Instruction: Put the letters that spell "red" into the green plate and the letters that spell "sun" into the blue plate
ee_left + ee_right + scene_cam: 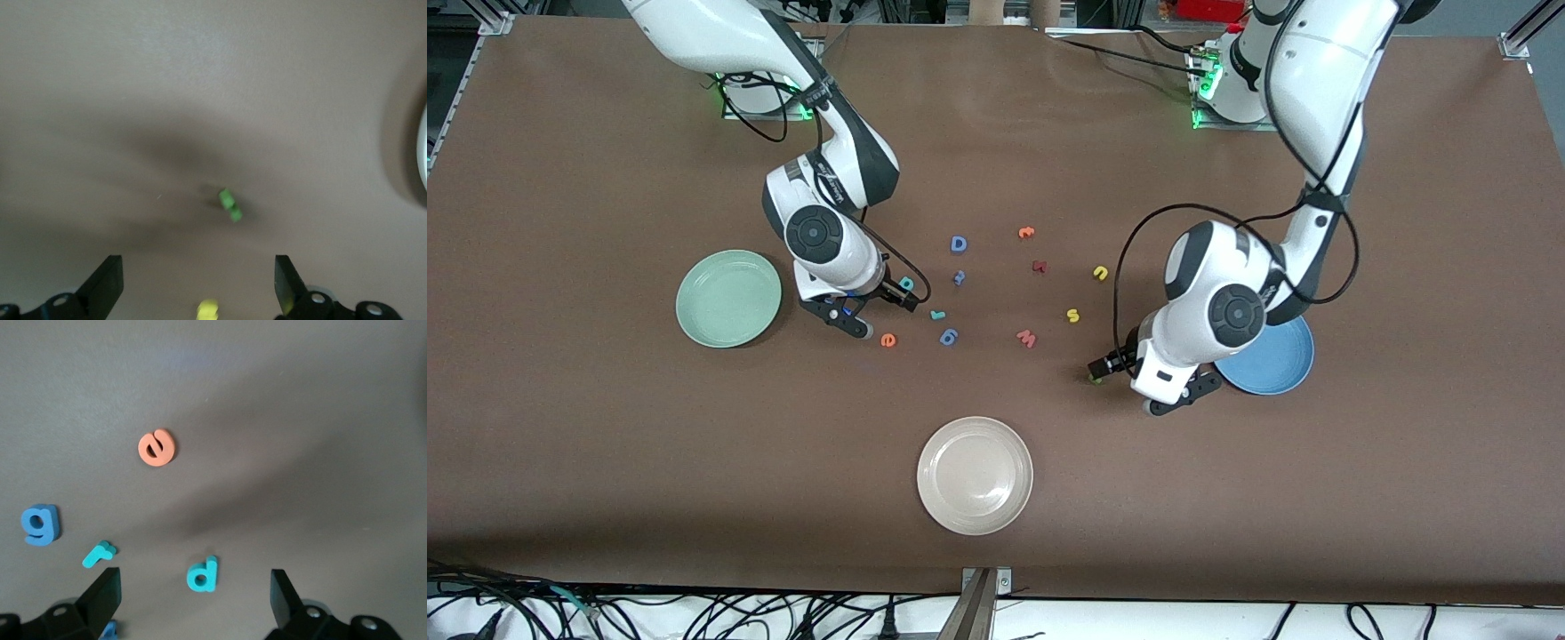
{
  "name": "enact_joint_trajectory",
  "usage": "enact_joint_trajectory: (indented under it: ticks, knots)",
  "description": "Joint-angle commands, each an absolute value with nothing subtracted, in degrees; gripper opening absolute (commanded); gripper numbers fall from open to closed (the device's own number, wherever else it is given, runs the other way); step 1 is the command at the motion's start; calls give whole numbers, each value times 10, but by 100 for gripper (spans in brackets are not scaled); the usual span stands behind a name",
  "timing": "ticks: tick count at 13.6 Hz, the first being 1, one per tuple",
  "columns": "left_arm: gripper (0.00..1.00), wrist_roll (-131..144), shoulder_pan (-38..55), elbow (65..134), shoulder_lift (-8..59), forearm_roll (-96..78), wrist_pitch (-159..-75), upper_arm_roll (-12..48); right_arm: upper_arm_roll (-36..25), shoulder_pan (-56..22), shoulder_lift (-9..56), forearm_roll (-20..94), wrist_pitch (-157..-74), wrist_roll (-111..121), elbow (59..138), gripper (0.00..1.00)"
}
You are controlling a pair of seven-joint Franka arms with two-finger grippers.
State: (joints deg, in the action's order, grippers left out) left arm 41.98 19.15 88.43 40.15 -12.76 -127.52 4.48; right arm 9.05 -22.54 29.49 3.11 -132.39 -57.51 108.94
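Observation:
The green plate [729, 298] lies toward the right arm's end, the blue plate [1276, 360] toward the left arm's end, half hidden under the left arm. My right gripper [898, 293] [193, 597] hangs open over the teal "d" [906, 284] [202, 575]. Close by lie the teal "r" [936, 314] [99, 553] and the orange "e" [887, 340] [156, 447]. My left gripper [1110, 364] [198, 287] is open and empty, low beside the green letter. The yellow "s" [1073, 315] and yellow "u" [1100, 273] lie farther from the front camera.
A cream-white plate [975, 476] sits nearest the front camera. Other letters lie mid-table: blue "D" [959, 244], blue "g" [949, 336] [41, 524], a small blue letter [959, 277], pink "w" [1026, 338], a dark red letter [1039, 266] and an orange letter [1026, 233].

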Motion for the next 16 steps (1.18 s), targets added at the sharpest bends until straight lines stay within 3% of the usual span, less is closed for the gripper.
enact_joint_trajectory:
  ticks: [1, 5, 8, 9, 10, 11, 12, 14, 15, 16]
  knots:
    - [100, 478, 212, 839, 447, -93, -1302, 35, 102, -223, 322, 46, -1378, -579, 1105, 99]
    - [100, 512, 222, 815, 482, -52, -1309, 35, 108, -222, 337, 53, -1391, -578, 1106, 98]
    - [99, 514, 229, 815, 495, -40, -1329, 35, 110, -222, 330, 61, -1372, -579, 1108, 92]
    - [94, 515, 231, 815, 497, -41, -1330, 35, 117, -222, 329, 61, -1365, -582, 1109, 88]
    - [78, 516, 231, 815, 497, -41, -1330, 35, 118, -222, 329, 61, -1359, -589, 1109, 82]
    - [56, 515, 230, 815, 497, -41, -1330, 35, 119, -222, 328, 61, -1352, -591, 1109, 73]
    - [43, 513, 230, 815, 497, -40, -1330, 35, 119, -222, 328, 61, -1346, -591, 1109, 67]
    - [10, 514, 231, 815, 497, -40, -1330, 35, 119, -222, 327, 61, -1341, -590, 1109, 66]
    - [1, 514, 231, 815, 497, -40, -1330, 34, 118, -221, 327, 61, -1341, -590, 1109, 66]
    - [0, 514, 231, 815, 497, -40, -1330, 34, 119, -221, 327, 61, -1341, -591, 1109, 65]
